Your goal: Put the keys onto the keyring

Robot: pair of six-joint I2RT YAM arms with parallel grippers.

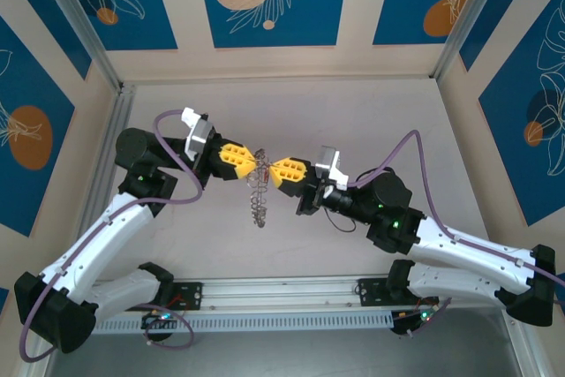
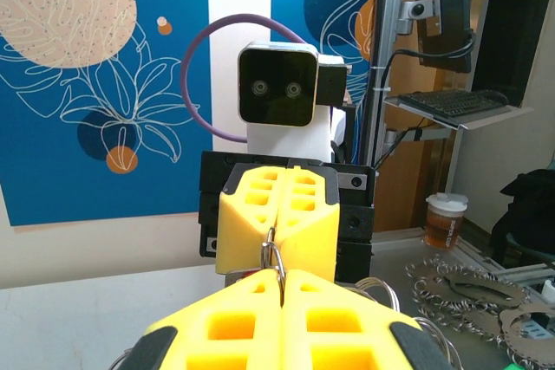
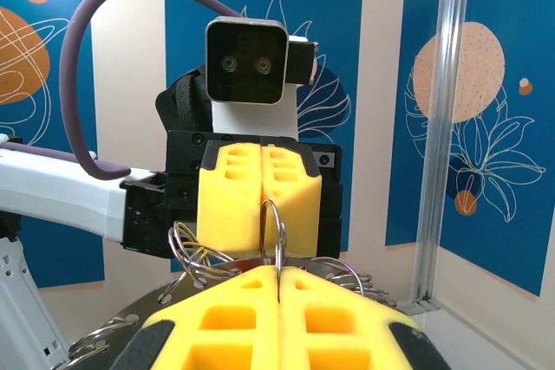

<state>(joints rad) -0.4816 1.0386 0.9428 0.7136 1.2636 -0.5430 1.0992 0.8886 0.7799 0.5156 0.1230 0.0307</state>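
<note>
The pale table lies under two white-and-black arms, the left arm and the right arm, which reach in from the near edge and meet nose to nose above its middle. There are two yellow-fingered grippers, one to each arm. The left gripper and the right gripper face each other with their tips almost touching. Each has its jaws pressed together, clamped on a separate wire ring.

The two are thin silvery wire rings carrying a tangled bunch of small silvery pieces. From above, the bunch dangles straight down from the point where the fingertips meet and hangs clear of the table in the gap between the arms. In both wrist views a ring's wire stands upright in the seam of the closed yellow fingers. It is pinched there from both sides, and more silvery loops spread out just below the tips. The pieces in the bunch are too small and overlapped to count, and no single key can be told apart from the rest.
</note>
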